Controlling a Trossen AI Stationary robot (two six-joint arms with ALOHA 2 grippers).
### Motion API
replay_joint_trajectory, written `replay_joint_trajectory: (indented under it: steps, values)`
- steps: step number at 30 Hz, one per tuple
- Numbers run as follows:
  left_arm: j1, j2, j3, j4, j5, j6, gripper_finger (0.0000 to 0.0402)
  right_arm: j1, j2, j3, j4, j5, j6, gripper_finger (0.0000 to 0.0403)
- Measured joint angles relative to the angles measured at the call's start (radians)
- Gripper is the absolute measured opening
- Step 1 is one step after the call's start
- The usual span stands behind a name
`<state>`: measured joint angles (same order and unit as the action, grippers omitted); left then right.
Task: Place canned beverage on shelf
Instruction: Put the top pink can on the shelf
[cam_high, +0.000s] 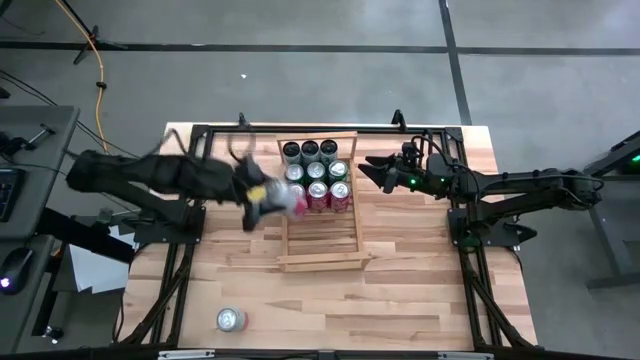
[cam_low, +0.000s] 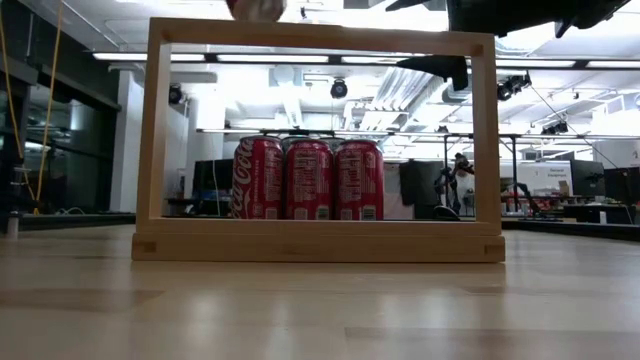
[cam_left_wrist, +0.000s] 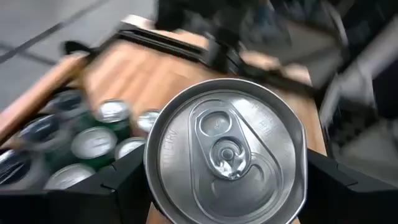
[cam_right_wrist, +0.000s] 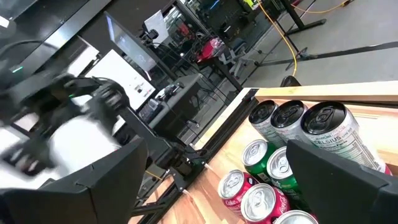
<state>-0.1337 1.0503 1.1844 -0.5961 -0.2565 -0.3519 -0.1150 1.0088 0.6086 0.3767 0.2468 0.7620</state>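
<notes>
While left gripper (cam_left_wrist: 227, 186) grips can (cam_left_wrist: 225, 158) | right gripper (cam_high: 366, 172) open | shelf (cam_high: 320, 262) holds nine cans (cam_high: 316, 172)

I see a pale, light-wood slatted shelf (cam_high: 318, 252) at the centre of the high view, lying on the warm honey-toned plank bench (cam_high: 400, 290) with its streaky grain. Inside the shelf, the top row of cans (cam_high: 309, 151) looks silver-grey with black lids, the middle row (cam_high: 317, 170) green, and the lowest row red (cam_high: 341, 196); in the low view those red cans (cam_low: 308, 179) carry white script and small white print. My left tool (cam_high: 262, 200) is black and grips a silver-topped can (cam_left_wrist: 227, 162) with a bright brushed-metal lid. My right tool (cam_high: 375, 172) is black too, with a small green light beside it. A lone silvery-grey can with a silver lid (cam_high: 231, 319) sits lower left.
</notes>
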Motion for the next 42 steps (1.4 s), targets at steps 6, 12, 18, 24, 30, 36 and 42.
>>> replay_joint_trajectory:
  steps: [6, 12, 18, 24, 30, 36, 42]
  values:
    - [-0.141, 0.183, 0.108, -0.087, -0.060, 0.128, 0.0276, 0.000, 0.000, 0.000, -0.001, 0.000, 0.024, 0.0371]
    - [-0.156, 0.215, 0.113, -0.086, -0.070, 0.089, 0.0276, 0.000, 0.000, 0.000, -0.003, 0.000, 0.024, 0.0371]
    - [-0.155, 0.188, 0.113, -0.081, -0.168, 0.108, 0.0276, 0.000, 0.000, 0.000, 0.052, -0.154, 0.012, 0.0371]
    - [-0.126, 0.148, 0.082, -0.055, -0.199, 0.119, 0.0276, 0.087, 0.000, 0.058, 0.112, -0.245, -0.161, 0.0358]
    - [-0.100, 0.088, -0.006, 0.030, -0.190, 0.094, 0.0276, 0.227, 0.099, 0.312, -0.239, -0.120, -0.578, 0.0327]
    - [-0.099, 0.029, -0.077, 0.096, -0.183, 0.067, 0.0276, 0.279, 0.254, 0.555, -0.492, -0.105, -0.717, 0.0319]
    - [-0.101, -0.011, -0.116, 0.132, -0.181, 0.065, 0.0276, 0.272, 0.334, 0.685, -0.572, -0.101, -0.743, 0.0319]
